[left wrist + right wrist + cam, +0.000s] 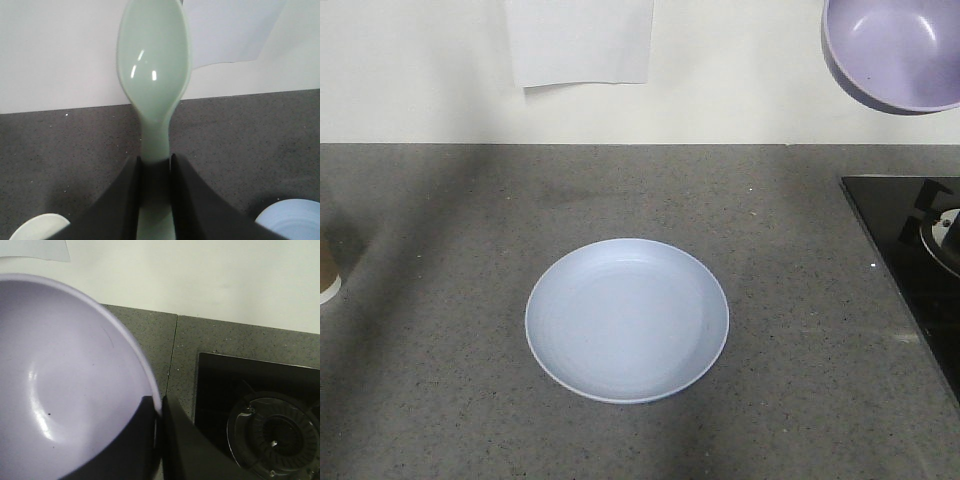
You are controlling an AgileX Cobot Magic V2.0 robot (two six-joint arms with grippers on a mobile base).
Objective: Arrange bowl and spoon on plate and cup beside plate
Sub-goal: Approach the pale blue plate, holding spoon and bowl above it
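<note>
The pale blue plate (627, 320) lies flat on the grey counter with nothing on it; its edge shows at lower right in the left wrist view (292, 220). My left gripper (155, 159) is shut on the handle of the mint-green spoon (154, 55), whose head points away toward the wall. The lavender bowl (895, 50) hangs tilted in the air at the upper right. My right gripper (160, 407) is shut on the rim of the bowl (60, 380). The brown cup (325, 275) stands at the far left edge, mostly cut off. Neither gripper shows in the front view.
A black stove top (910, 250) with a round burner (277, 435) takes up the counter's right side. A white sheet (580, 40) hangs on the back wall. A pale round rim (40, 227) shows at the lower left of the left wrist view.
</note>
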